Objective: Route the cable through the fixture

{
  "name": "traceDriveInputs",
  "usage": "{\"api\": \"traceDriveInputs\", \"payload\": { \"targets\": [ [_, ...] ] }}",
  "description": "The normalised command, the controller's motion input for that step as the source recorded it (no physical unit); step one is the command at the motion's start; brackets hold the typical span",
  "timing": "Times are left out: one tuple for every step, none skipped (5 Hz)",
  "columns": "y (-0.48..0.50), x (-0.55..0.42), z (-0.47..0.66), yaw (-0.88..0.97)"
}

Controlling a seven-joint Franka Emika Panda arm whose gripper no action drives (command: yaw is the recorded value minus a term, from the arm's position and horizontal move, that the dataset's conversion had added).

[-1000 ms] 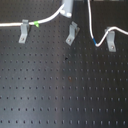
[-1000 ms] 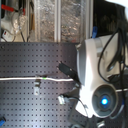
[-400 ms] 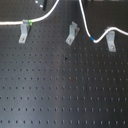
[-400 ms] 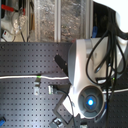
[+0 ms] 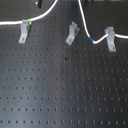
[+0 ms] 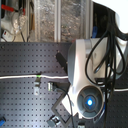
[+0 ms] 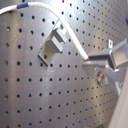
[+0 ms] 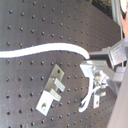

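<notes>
In the first exterior view the cable (image 5: 85, 27) now rises off the top edge of the frame, lifted no higher than a second ago, with the arm gone from sight. It rests on the left clip (image 5: 23, 31) and right clip (image 5: 110, 39), arching above the middle clip (image 5: 72, 34). In the first wrist view the hand (image 7: 89, 61) pinches the cable, so lowering into that clip likely remains.

Matt black perforated board (image 5: 64, 95) — brushed-metal clips (image 5: 72, 34).
</notes>
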Motion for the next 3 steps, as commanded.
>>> {"api": "traceDriveInputs", "payload": {
  "targets": [
    [0.203, 0.196, 0.27, -0.35],
    [0.180, 0.154, 0.34, -0.64],
    [0.126, 0.087, 0.32, -0.74]
  ]
}}
